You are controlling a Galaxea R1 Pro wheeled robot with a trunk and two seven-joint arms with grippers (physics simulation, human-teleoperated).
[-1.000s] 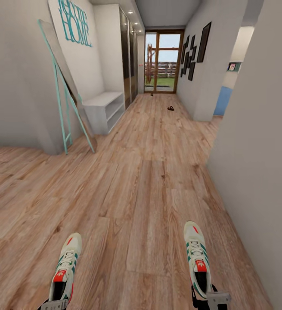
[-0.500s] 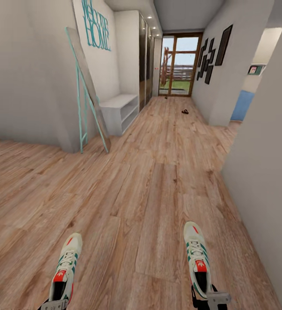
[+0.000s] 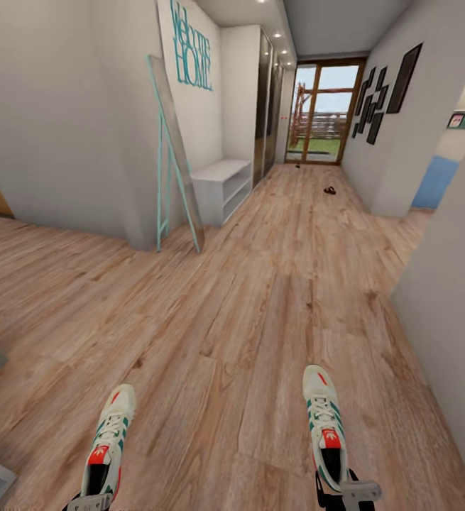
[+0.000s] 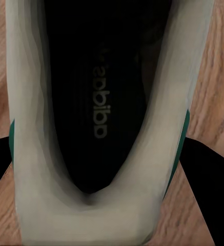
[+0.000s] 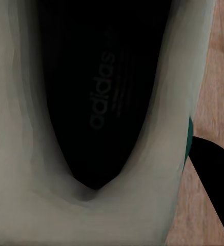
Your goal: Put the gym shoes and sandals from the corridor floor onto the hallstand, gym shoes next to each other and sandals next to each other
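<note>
Left pincer [image 3: 90, 502]: clamped on the heel of the left gym shoe [image 3: 109, 440], carried above the floor [image 3: 246, 298].
Right pincer [image 3: 346, 491]: clamped on the heel of the right gym shoe [image 3: 324, 426], toe forward.
Shoe rack [image 3: 221, 186]: well ahead by the left wall, its shelves bare.
Sandals: one [image 3: 329, 189] lies far down the corridor; a second dark speck near the door is too small to tell.
Progress: both sneakers lifted, nothing racked yet; sandals untouched.
</note>
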